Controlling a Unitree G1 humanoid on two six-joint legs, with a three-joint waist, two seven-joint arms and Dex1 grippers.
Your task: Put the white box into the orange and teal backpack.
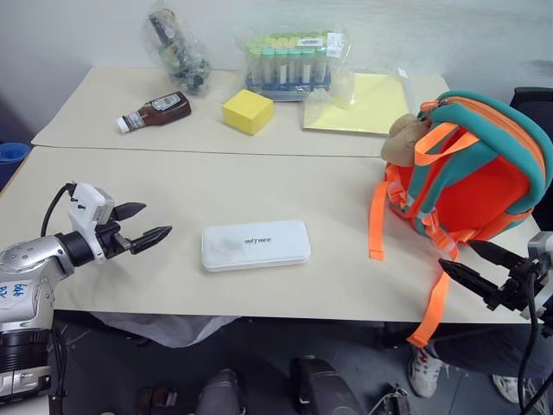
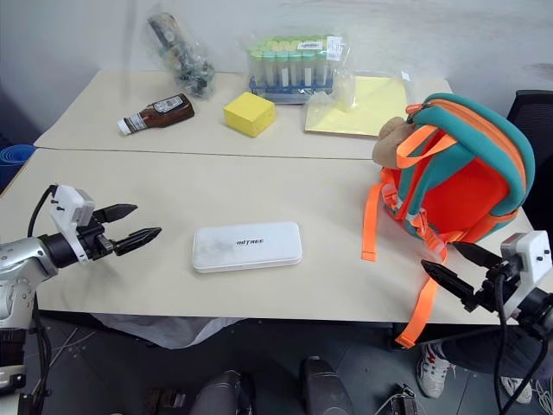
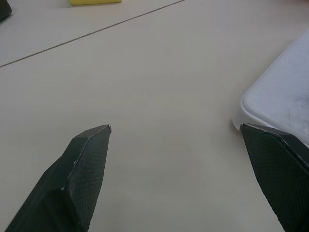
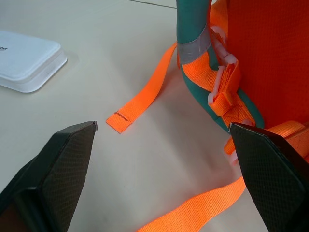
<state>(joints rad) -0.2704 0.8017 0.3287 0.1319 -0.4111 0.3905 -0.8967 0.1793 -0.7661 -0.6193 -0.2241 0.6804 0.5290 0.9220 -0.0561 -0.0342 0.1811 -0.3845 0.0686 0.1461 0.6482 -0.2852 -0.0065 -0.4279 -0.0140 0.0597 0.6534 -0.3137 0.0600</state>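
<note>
The white box [image 1: 256, 245] lay flat on the near table [image 1: 259, 190], roughly at its middle. The left gripper [image 1: 149, 224] hovered just left of the box with its 2 fingers spread wide, holding nothing. The orange and teal backpack [image 1: 471, 173] stood at the table's right edge, straps trailing. The right gripper [image 1: 472, 264] hung near its straps, fingers wide and empty.

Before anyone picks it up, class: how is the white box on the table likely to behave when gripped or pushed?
The white box looks like a rigid plastic case, so it should stay stiff, not sag. Lying flat and low on the table, it will probably slide rather than tip or roll. Its smooth lid and rounded corners could prove slippery between fingers.
</note>
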